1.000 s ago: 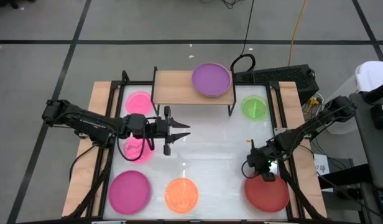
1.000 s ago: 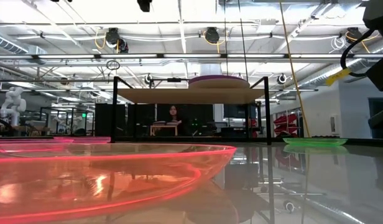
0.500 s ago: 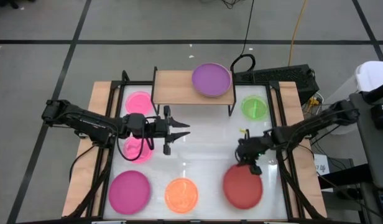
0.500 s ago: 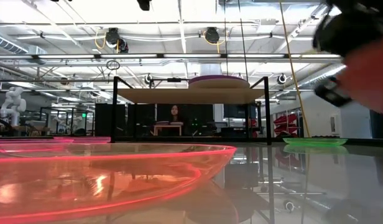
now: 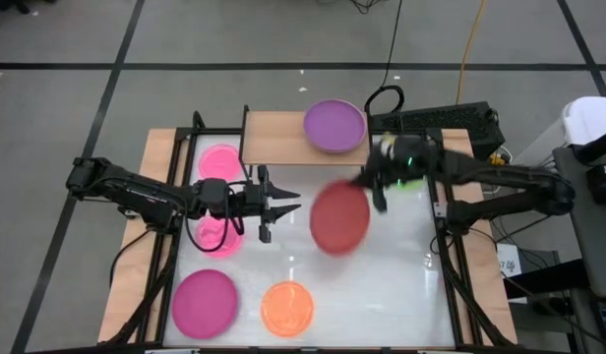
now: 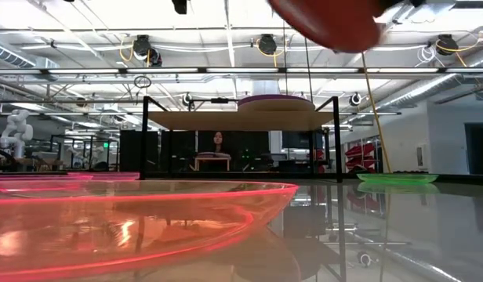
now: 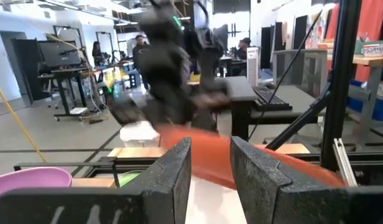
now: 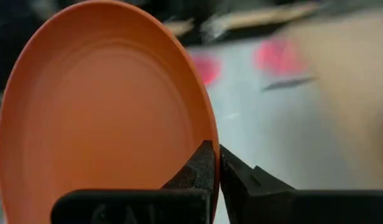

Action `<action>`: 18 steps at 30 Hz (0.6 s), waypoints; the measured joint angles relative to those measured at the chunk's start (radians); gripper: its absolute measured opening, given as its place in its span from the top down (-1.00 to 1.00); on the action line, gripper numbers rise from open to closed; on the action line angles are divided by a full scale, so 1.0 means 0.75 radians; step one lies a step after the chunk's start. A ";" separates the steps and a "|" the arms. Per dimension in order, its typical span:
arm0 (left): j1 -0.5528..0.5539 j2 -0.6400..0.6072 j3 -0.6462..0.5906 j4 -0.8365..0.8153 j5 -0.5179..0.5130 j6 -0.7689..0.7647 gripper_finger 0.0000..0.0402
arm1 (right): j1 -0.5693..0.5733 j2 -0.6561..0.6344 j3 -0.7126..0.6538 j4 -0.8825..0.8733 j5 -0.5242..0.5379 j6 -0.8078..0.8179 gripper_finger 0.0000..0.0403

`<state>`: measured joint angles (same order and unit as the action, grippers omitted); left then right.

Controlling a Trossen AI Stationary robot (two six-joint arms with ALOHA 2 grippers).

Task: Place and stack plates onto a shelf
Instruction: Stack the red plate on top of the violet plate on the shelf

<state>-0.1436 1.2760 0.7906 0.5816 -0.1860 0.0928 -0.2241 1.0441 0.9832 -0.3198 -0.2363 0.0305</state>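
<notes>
My right gripper [image 5: 374,189] is shut on the red plate [image 5: 339,218], high above the table's middle and just near of the shelf [image 5: 283,138]. The plate also shows at the top of the low view [image 6: 328,23]. A purple plate [image 5: 334,126] lies flat on the right end of the light-wood shelf. My left gripper [image 5: 283,206] hovers open left of the red plate and touches nothing. On the table lie two pink plates [image 5: 221,159] [image 5: 216,236], a magenta plate [image 5: 205,303] and an orange plate [image 5: 286,307]. My right gripper pinches the red plate's rim [image 8: 207,163] between its two fingers, on the plate's far-right edge [image 5: 365,193]. The plate is lifted clear of the table. It is tilted and reaches from the fingers toward the near left.
A green plate [image 6: 397,178] lies on the table right of the shelf, mostly under my right arm in the high view. Black frame rails [image 5: 443,246] run along both sides of the table. The left half of the shelf board is bare.
My right gripper has lifted the red plate off the table's near right corner. It has carried the plate up and toward the far left, to just near of the shelf. The plate was lying flat and now hangs tilted in the air. My left arm has kept still.
</notes>
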 joint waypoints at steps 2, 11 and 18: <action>0.000 0.000 0.000 0.007 -0.003 0.006 0.41 | -0.103 0.017 0.094 -0.007 0.051 -0.058 1.00; 0.000 0.000 0.000 0.060 -0.067 0.033 0.41 | -0.531 0.282 0.409 0.029 0.135 -0.162 1.00; 0.000 0.000 0.000 0.033 -0.067 0.033 0.41 | -0.810 0.565 0.586 -0.038 -0.060 -0.073 1.00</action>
<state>-0.1436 1.2762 0.7906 0.6062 -0.2363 0.1175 -0.8317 1.4676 1.4228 -0.3480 -0.2817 -0.0242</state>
